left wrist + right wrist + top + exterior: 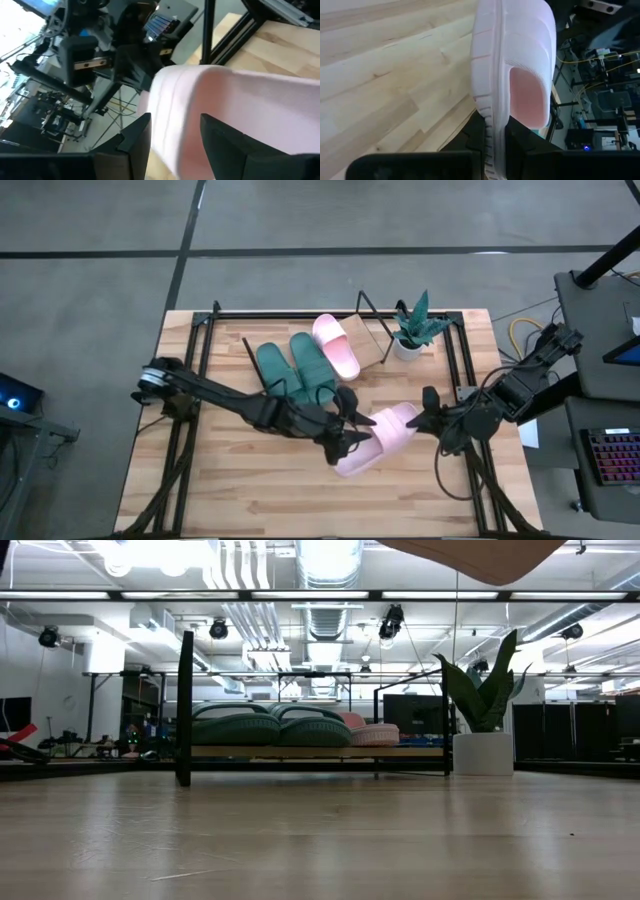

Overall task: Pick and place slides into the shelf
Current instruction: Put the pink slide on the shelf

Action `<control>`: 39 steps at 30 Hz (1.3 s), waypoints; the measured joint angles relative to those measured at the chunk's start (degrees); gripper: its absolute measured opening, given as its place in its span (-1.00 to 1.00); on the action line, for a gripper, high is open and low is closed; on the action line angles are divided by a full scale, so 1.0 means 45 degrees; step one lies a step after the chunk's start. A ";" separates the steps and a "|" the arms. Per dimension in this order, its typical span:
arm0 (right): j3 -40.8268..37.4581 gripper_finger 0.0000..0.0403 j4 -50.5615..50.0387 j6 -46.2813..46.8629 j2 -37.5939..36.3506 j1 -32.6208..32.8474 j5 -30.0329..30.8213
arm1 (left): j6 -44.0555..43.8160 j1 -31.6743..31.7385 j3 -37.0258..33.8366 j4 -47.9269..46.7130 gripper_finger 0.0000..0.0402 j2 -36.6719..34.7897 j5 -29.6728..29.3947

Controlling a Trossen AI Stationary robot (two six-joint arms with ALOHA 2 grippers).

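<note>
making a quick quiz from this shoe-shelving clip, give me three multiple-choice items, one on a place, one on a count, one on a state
1. Where is the potted green plant?
A. at the slanted light-wood shelf's right end
B. at the table's front edge
C. under the left arm

2. How many soft foam sandals lie on the shelf?
A. one
B. three
C. four

3. How is the fourth light pink foam sandal held?
A. lying free
B. by the left tool alone
C. by the right tool alone, shut on its edge

Answers: 1 A, it stands beside the shelf. 2 B, two dark green sandals, one pink sandal. 3 C, only the right wrist view shows fingers shut on it.
</note>
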 joint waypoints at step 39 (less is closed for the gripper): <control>0.0024 -0.31 0.1327 -0.0005 0.0472 0.0032 0.3326 | -0.0650 0.0927 0.0238 -0.1663 -1.00 -0.0066 -0.5581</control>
